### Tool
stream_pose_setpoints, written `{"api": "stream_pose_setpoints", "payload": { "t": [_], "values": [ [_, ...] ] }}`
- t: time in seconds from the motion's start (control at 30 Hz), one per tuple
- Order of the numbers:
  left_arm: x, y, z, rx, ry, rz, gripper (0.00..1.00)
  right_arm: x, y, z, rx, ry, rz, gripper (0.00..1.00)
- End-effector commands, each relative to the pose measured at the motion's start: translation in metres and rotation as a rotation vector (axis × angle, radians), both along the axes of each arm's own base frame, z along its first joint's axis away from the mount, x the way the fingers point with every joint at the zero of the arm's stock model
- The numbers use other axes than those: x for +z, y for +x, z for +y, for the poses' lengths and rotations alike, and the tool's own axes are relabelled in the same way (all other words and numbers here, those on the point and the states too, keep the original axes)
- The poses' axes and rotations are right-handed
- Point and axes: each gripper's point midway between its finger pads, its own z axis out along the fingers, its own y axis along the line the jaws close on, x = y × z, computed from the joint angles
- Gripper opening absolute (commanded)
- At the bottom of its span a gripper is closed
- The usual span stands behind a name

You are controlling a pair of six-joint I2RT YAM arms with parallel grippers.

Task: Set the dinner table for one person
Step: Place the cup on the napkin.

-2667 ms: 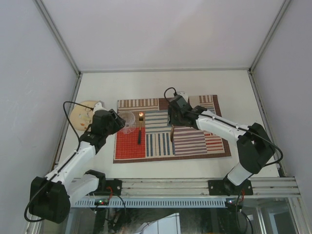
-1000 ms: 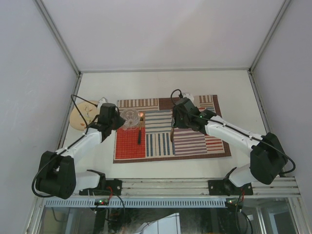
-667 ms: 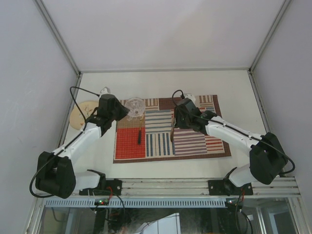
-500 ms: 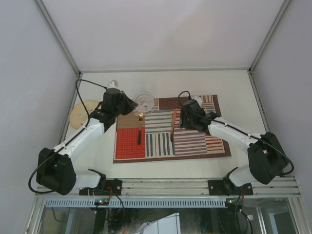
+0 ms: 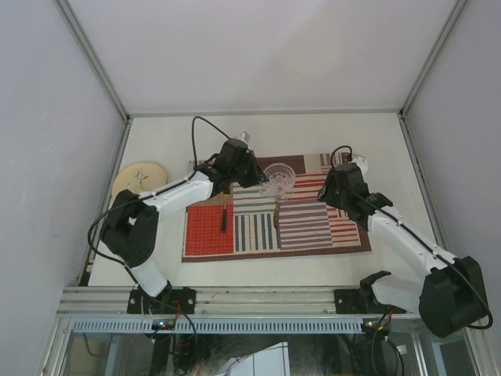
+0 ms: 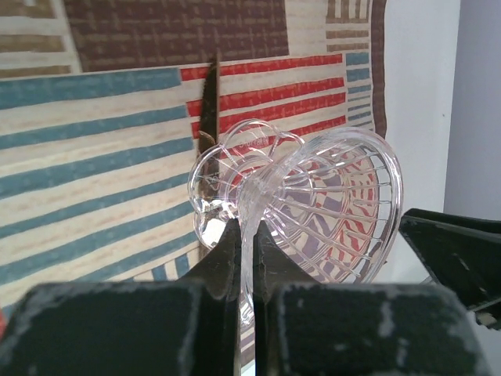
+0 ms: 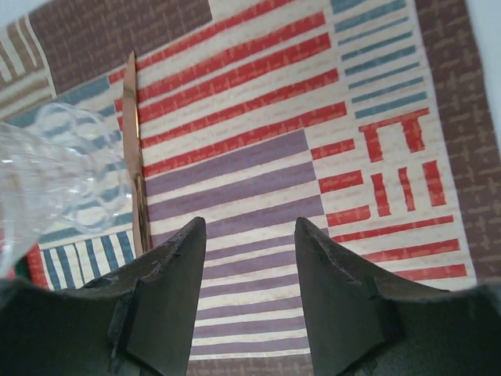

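Note:
My left gripper (image 5: 255,176) (image 6: 244,235) is shut on the rim of a clear ribbed glass bowl (image 5: 279,178) (image 6: 321,196), held tilted above the upper middle of the striped placemat (image 5: 313,223). Beneath the bowl lies a knife (image 5: 277,213) (image 6: 210,102) (image 7: 135,157). A black-handled fork (image 5: 225,213) rests on the mat's left part. My right gripper (image 5: 329,190) (image 7: 249,231) hangs open over the mat's purple stripes, right of the bowl (image 7: 55,172), with nothing between its fingers. The white dinner table (image 5: 376,141) carries it all.
A round beige plate (image 5: 138,178) lies on the table left of the placemat. Aluminium rails (image 5: 266,113) edge the tabletop and grey walls close in on both sides. The left arm's black cable (image 5: 205,125) loops above the mat's far edge.
My left arm has swung right and carried the glass bowl from the mat's left edge to over its upper middle. The right gripper has drawn back to the right, away from the knife.

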Motion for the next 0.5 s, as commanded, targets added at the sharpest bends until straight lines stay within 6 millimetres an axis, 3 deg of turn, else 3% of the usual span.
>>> {"api": "stream_pose_setpoints", "payload": {
  "t": [0.0,0.23,0.47],
  "values": [
    [0.047,0.015,-0.047,-0.102,-0.095,-0.107,0.0,0.018,0.01,-0.014,-0.037,0.001,-0.077,0.5],
    [0.032,0.002,-0.097,-0.223,-0.09,-0.074,0.0,0.022,0.009,-0.018,-0.034,0.007,-0.095,0.5],
    [0.008,-0.011,-0.119,-0.283,-0.079,-0.026,0.0,0.026,0.008,-0.022,-0.042,0.016,-0.113,0.5]
  ]
}}
